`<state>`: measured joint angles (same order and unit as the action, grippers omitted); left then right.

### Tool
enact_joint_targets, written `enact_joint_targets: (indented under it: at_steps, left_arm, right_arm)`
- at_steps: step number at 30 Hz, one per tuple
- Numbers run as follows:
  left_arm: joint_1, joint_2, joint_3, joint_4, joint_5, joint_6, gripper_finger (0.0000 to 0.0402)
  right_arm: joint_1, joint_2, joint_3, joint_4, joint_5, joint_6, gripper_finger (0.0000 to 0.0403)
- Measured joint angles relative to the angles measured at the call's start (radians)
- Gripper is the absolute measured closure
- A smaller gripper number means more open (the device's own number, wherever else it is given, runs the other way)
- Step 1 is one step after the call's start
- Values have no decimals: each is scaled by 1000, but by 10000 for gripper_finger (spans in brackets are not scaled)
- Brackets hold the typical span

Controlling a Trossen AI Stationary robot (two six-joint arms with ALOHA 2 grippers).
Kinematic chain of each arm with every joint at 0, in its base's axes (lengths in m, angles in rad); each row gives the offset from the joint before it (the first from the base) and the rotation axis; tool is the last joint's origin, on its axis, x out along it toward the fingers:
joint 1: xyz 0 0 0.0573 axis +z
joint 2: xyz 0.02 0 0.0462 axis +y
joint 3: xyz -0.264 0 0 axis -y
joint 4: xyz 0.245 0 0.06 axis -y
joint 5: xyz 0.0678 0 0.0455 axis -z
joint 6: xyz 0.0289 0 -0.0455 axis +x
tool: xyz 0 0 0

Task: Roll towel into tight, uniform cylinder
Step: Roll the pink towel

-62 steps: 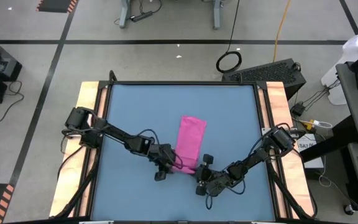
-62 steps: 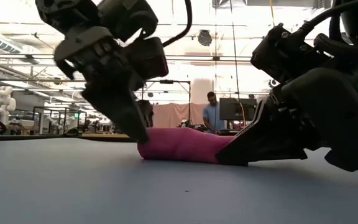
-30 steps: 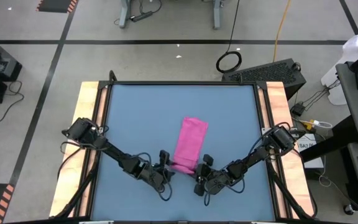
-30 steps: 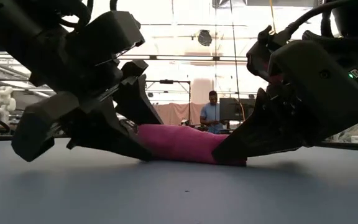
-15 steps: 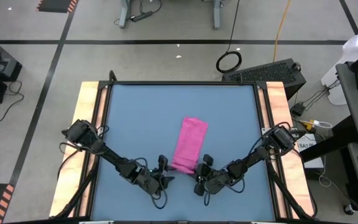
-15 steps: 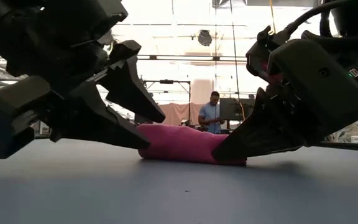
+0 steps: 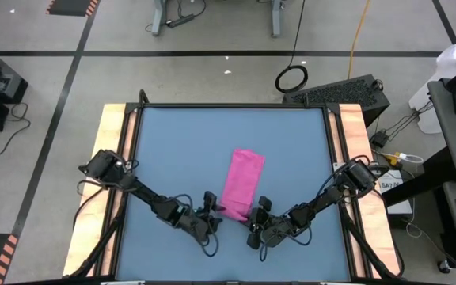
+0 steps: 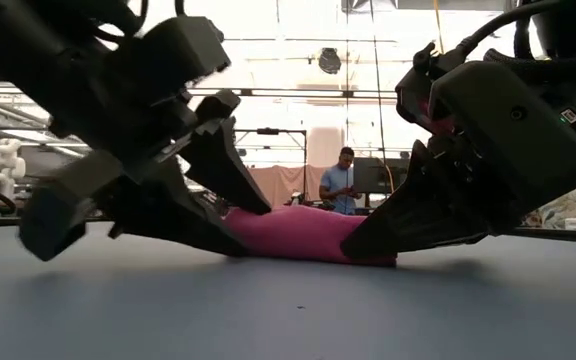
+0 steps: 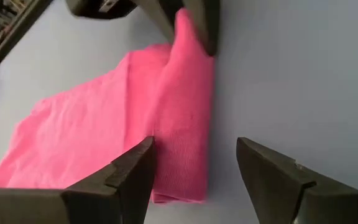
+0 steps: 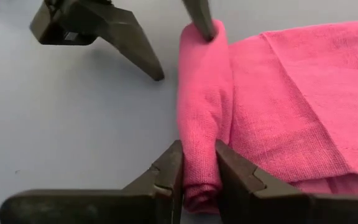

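My left gripper (image 9: pixel 194 165), spread open, has returned to the towel (image 7: pixel 241 184)'s rolled end; my right gripper (image 10: pixel 199 163) pinches it.

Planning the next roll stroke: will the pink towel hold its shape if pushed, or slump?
The towel looks thin and floppy, lying flat beyond the rolled end, so it will likely bunch rather than slide. The right gripper pinches that roll; the left gripper stands open, so the roll may loosen if released.

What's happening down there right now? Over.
Right claw pinched on the towel's rolled end. Left claw open, straddling the other end of the roll. Most of the towel still flat. Nothing blocking. Over.
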<state>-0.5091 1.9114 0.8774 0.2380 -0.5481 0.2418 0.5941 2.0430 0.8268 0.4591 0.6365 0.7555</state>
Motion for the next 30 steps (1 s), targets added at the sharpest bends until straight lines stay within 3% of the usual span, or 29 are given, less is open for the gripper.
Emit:
enact_joint_targets:
  at_steps: [22, 30]
  left_arm:
    - [97, -3, 2, -14, 142, -18, 174]
    - [144, -4, 3, -41, 250, -89, 229]
  right_arm:
    - [0, 0, 0, 0, -1, -4, 337]
    - [0, 0, 0, 0, -2, -19, 337]
